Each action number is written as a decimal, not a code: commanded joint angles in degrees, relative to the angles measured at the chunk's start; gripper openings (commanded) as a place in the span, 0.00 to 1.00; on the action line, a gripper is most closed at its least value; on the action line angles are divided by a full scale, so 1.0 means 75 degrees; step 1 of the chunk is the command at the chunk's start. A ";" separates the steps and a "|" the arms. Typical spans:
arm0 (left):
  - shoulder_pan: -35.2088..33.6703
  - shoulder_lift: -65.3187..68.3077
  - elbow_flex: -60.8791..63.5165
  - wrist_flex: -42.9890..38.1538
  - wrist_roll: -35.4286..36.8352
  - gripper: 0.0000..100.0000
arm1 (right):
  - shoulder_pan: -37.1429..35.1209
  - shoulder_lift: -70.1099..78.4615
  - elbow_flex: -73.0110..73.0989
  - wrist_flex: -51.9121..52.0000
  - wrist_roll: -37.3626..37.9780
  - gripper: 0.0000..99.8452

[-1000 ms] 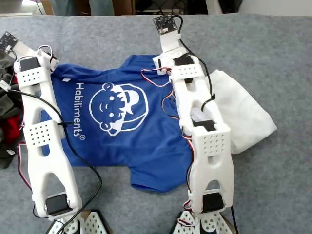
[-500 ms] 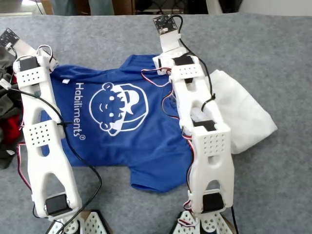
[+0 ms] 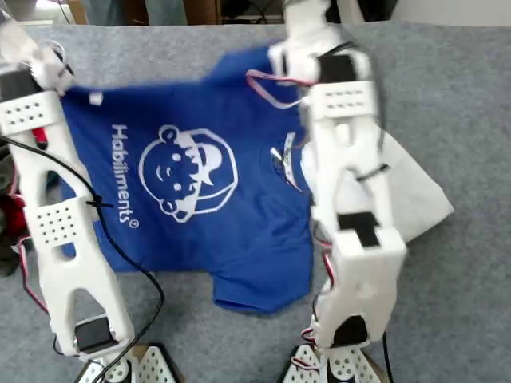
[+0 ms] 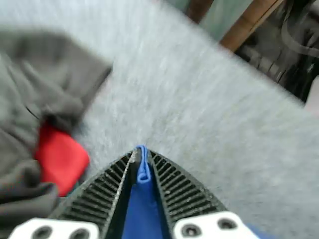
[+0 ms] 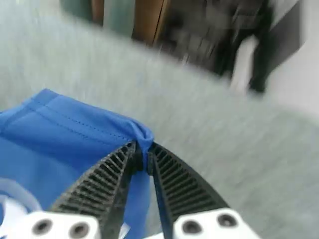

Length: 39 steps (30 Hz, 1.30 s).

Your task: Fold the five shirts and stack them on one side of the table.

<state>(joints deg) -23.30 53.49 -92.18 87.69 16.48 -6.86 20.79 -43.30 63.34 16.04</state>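
Left gripper (image 4: 141, 155) and right gripper (image 5: 141, 149) each pinch the unfolded blue T-shirt (image 3: 239, 239). A white shirt (image 3: 419, 199) lies at 3 o'clock and a dark-and-red heap (image 4: 45, 94) at 9 o'clock, so most folding looks undone.

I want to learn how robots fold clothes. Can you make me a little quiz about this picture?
1. True or false: the left hand is shut on the blue cotton T-shirt with a white cartoon face.
2. Which crumpled cloth lies by the right arm? A white, B green, C yellow.
3. Counting the right hand, how many hands grip the T-shirt?
Key: 1 true; 2 A; 3 two.
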 commanded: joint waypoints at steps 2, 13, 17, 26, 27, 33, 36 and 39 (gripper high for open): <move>-0.0299 -0.2122 -0.0440 0.0680 -0.0152 0.03 | 0.0223 -0.2104 -0.1752 0.0481 0.0105 0.01; -0.0697 -0.5744 0.0240 0.1758 -0.1125 0.03 | 0.0234 -0.3792 -0.3722 -0.0633 0.0105 0.01; -0.0697 -0.7420 0.1565 0.1758 -0.1606 0.03 | 0.0234 -0.4132 -0.3733 -0.0586 0.0105 0.01; -0.0674 -1.1276 0.4484 0.1758 -0.1758 0.03 | 0.0234 -0.5503 -0.3686 -0.0539 0.0129 0.01; -0.0697 -1.1675 0.4753 0.1758 -0.1758 0.03 | 0.0234 -0.5656 -0.3686 -0.0445 0.0152 0.01; -0.0697 -1.3726 0.6347 0.1758 -0.1758 0.03 | 0.0234 -0.6019 -0.3675 0.0082 0.0164 0.01; -0.0721 -1.4605 0.7414 0.1758 -0.1758 0.03 | 0.0223 -0.6042 -0.3675 0.0164 0.0152 0.01; -0.0697 -1.5238 0.8387 0.1747 -0.1758 0.03 | 0.0199 -0.6042 -0.3675 0.0223 0.0117 0.01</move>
<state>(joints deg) -28.22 -57.71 -35.30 100.70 3.91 -5.98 -24.04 -70.29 64.84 16.48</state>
